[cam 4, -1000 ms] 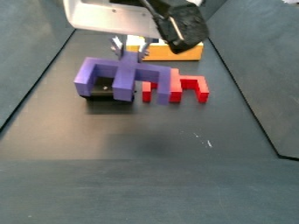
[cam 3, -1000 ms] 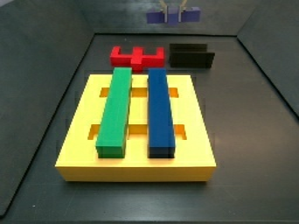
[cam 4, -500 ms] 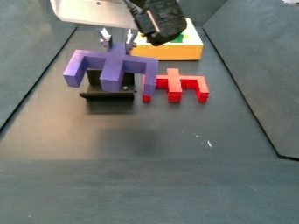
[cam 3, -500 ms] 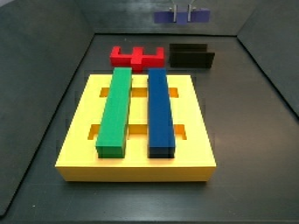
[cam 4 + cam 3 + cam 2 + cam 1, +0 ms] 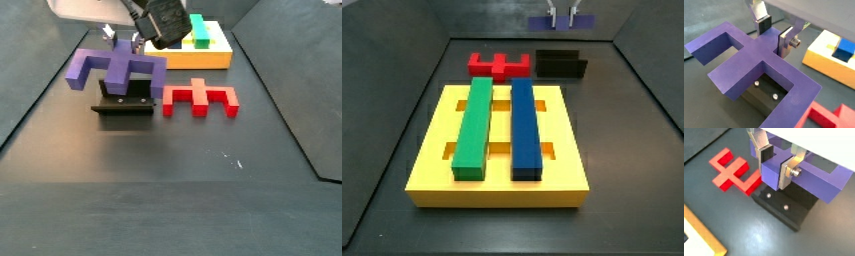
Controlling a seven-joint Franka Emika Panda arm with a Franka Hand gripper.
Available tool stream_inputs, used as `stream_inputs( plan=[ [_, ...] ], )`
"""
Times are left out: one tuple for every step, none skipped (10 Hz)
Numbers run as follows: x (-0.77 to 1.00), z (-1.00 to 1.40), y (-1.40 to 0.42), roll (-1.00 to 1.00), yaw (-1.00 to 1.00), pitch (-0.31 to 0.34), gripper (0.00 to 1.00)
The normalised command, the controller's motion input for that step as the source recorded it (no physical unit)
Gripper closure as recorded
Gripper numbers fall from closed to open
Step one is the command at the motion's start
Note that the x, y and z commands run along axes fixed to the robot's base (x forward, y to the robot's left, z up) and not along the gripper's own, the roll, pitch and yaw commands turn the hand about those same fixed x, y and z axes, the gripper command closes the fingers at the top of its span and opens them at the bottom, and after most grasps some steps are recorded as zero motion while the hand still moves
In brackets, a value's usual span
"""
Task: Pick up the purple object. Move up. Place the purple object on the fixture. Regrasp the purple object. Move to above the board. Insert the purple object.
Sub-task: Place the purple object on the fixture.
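In both wrist views my gripper (image 5: 776, 165) (image 5: 774, 35) is shut on the purple object (image 5: 821, 178) (image 5: 731, 65), its silver fingers clamping the middle bar. The purple object hangs level just above the fixture (image 5: 784, 208) (image 5: 764, 92), a black holder on the floor. A side view shows the purple object (image 5: 94, 65) over the fixture (image 5: 124, 104), with the gripper (image 5: 130, 45) above it. In a side view the gripper (image 5: 563, 14) and purple object (image 5: 540, 22) sit at the far edge, behind the fixture (image 5: 563, 63). The yellow board (image 5: 436, 150) lies nearest the camera.
A red notched block (image 5: 501, 66) (image 5: 201, 98) (image 5: 731, 170) lies on the floor beside the fixture. A green bar (image 5: 473, 125) and a blue bar (image 5: 525, 125) sit across the board's slots. Dark sloped walls (image 5: 382, 170) bound the floor.
The purple object, still held, has shifted sideways with the gripper. The fixture, red block and board have not moved.
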Motion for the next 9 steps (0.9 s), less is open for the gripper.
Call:
stream_inputs(
  plan=[
    [0.74,-0.04,-0.07,-0.55,-0.02,-0.189,1.00],
    [0.60,0.00,-0.05,-0.61,0.00,-0.151,1.00],
    [0.45,0.00,-0.08,-0.53,0.00,0.000,1.00],
    [0.35,0.18,-0.08,-0.60,0.00,0.091,1.00],
    [0.19,0.22,-0.09,-0.79,-0.21,0.017,1.00],
    [0.06,0.21,-0.11,-0.87,-0.32,0.131,1.00],
    [0.02,0.14,-0.10,-0.94,-0.27,0.283,1.00],
    [0.00,0.00,-0.10,-0.85,-0.17,0.389,1.00],
    [0.04,-0.26,0.00,-0.57,-0.05,0.491,1.00]
  ],
)
